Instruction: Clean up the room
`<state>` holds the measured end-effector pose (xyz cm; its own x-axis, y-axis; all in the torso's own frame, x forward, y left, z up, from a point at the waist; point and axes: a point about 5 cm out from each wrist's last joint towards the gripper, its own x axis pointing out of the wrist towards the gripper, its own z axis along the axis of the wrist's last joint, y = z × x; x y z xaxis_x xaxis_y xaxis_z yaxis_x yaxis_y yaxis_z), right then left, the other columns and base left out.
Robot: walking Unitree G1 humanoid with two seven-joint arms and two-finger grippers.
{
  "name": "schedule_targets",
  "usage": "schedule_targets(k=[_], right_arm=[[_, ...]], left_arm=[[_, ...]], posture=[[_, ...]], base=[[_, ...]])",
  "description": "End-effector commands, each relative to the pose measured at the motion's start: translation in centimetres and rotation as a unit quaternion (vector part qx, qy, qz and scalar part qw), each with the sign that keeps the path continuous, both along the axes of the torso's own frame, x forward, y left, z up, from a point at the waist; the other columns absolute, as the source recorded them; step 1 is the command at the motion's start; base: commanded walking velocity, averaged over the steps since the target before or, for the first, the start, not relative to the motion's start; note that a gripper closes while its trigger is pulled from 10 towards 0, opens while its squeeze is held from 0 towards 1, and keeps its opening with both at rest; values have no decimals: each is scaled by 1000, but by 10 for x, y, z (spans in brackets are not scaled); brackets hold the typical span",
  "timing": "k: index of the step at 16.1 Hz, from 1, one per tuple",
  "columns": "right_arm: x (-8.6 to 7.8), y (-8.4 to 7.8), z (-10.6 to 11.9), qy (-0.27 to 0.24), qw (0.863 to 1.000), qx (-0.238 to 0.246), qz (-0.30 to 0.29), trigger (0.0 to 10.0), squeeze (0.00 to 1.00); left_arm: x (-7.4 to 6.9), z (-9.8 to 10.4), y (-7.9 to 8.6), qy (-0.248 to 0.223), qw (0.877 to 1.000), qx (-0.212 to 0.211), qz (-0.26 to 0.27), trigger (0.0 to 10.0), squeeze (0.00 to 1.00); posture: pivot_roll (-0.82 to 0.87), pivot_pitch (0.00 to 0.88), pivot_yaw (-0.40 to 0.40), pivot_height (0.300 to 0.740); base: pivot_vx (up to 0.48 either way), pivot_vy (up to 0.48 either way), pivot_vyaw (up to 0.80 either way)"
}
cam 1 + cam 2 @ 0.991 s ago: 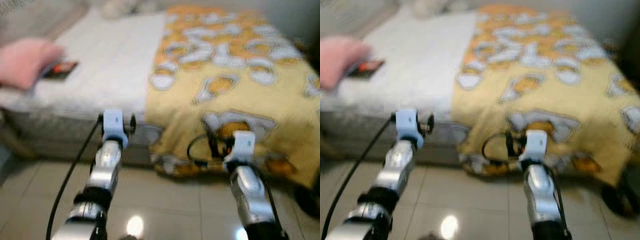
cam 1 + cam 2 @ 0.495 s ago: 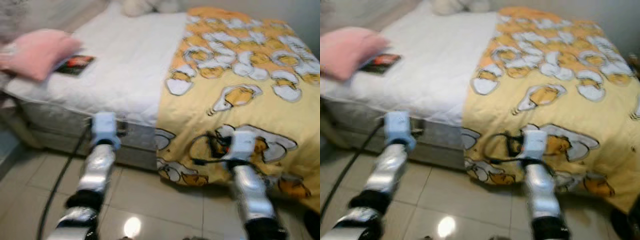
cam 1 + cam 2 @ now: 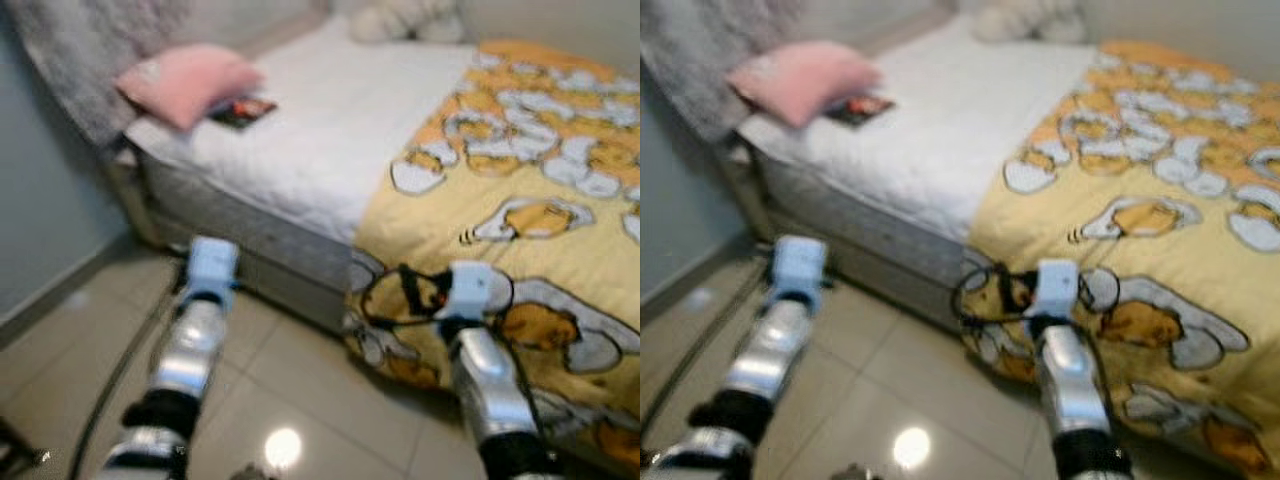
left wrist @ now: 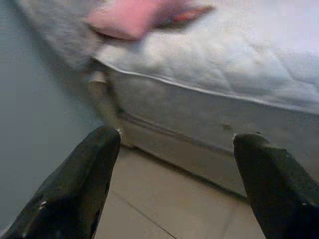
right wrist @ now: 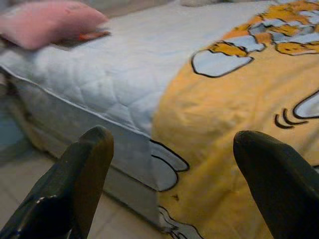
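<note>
A bed with a white quilted mattress (image 3: 340,120) stands in front of me, its right half under a yellow cartoon-print blanket (image 3: 520,180) that hangs over the edge toward the floor. A pink pillow (image 3: 190,82) lies at the bed's left corner, with a dark book (image 3: 243,110) beside it. A pale plush toy (image 3: 405,20) rests at the far end. Both arms are held out low before the bed side. My left gripper (image 4: 178,134) is open, facing the mattress corner. My right gripper (image 5: 173,133) is open, facing the blanket's edge. Neither holds anything.
A grey fuzzy throw (image 3: 90,50) hangs behind the pillow. A blue-grey wall (image 3: 40,200) runs along the left, close to the bed corner. Glossy beige tile floor (image 3: 80,340) lies between me and the bed. The picture is blurred.
The whole view has swung left: the bed sits further right and the left wall and bed corner have come into sight. Both arms have turned with it, grippers still open.
</note>
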<state>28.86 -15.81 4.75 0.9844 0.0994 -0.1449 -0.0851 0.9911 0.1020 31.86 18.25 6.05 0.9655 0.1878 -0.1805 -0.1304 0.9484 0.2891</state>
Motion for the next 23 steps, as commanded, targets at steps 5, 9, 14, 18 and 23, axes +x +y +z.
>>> schedule_targets(k=[5, 9, 14, 18, 23], right_arm=[[-7, -11, -1, -3, 1000, -9, -13, 10000, 0], [-8, -13, -1, -1, 1000, -11, -11, 10000, 0], [-6, -15, -1, 2, 1000, -6, -11, 10000, 0], [-4, -14, 0, 2, 1000, -4, -1, 10000, 0], [-2, -3, 3, -10, 999, 15, 33, 10000, 0]], left_arm=[[6, 9, -19, -21, 998, -61, -13, 10000, 0], [8, 13, -30, -31, 997, -70, -28, 10000, 0], [6, 12, -31, -29, 996, -76, -32, 10000, 0], [9, 14, -35, -31, 998, -27, -47, 10000, 0], [11, 24, -36, -51, 997, -54, -33, 10000, 0]], posture=[[18, 0, 43, 740], [11, 0, 43, 740], [10, 0, 43, 740], [9, 0, 41, 740], [4, 0, 46, 740]], base=[[480, 0, 529], [480, 0, 623], [480, 0, 620], [0, 0, 612], [384, 0, 586]])
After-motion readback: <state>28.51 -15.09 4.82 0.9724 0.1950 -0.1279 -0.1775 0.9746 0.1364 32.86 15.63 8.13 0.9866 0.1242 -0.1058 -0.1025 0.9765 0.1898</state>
